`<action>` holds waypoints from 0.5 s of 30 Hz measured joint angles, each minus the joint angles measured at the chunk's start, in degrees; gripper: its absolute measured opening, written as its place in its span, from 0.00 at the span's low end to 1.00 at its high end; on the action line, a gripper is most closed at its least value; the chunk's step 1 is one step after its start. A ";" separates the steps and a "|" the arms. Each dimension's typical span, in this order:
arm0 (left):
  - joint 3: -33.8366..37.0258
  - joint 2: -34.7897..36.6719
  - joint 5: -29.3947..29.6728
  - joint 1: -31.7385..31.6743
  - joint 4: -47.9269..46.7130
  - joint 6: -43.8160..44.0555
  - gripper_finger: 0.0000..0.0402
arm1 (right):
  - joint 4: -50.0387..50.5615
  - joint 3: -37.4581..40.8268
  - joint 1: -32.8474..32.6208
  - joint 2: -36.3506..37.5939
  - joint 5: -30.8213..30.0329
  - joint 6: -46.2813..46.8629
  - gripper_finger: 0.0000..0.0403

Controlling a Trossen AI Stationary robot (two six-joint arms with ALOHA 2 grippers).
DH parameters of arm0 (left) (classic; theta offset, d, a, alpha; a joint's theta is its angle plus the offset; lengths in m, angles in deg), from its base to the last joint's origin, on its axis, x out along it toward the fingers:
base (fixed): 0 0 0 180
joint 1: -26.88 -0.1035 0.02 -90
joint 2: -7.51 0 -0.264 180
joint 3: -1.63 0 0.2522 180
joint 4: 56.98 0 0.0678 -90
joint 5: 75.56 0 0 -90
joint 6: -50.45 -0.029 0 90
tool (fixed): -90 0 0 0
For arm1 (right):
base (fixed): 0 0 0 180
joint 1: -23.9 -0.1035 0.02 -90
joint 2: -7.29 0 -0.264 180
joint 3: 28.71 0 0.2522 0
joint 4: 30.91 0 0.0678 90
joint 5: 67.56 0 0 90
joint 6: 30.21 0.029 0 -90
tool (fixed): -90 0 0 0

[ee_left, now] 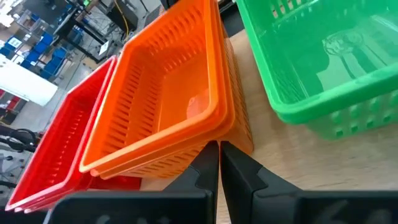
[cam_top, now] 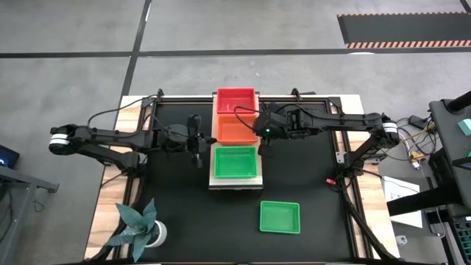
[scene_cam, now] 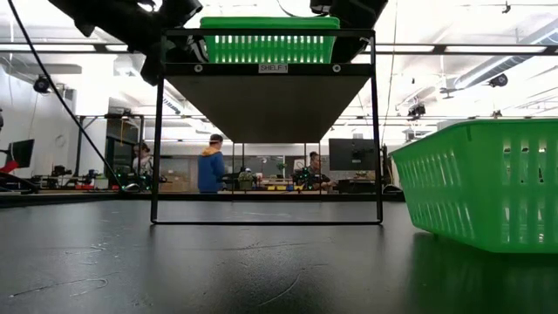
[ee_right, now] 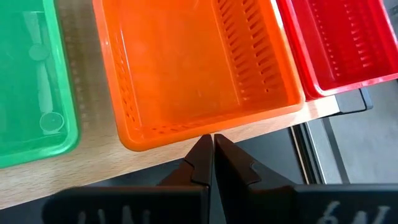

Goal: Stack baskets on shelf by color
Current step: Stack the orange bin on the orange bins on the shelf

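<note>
Nearly done, by the look of it. Shelf (cam_top: 234,183) carries three stacks by colour: red stack (cam_top: 235,99) at far end, orange stack (cam_top: 234,129) in middle, green stack (cam_top: 235,162) at near end. Exact count per stack: can't tell. One green basket (cam_top: 280,217) left loose on desk (cam_top: 176,206), well apart from shelf; prob. goes on green stack.

Left gripper (cam_top: 196,142) just beside orange stack, jaws closed, empty. Right gripper (cam_top: 263,137) on opposite side, jaws closed, empty.

Writing: small tag (scene_cam: 273,68) on shelf front edge, reads approx. "SHELF 1".
</note>
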 joint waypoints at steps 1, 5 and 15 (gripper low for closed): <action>0.04 0.31 0.00 0.01 -0.02 0.00 0.00 | -0.33 0.00 0.00 -0.39 -0.05 -0.08 0.02; 0.07 0.83 0.00 0.04 -0.52 0.46 0.00 | -1.68 0.02 0.05 -1.56 -0.64 -0.93 0.02; 0.13 0.93 -0.02 0.04 -1.80 1.38 0.00 | -1.19 0.07 0.15 -2.19 -5.97 -2.03 0.02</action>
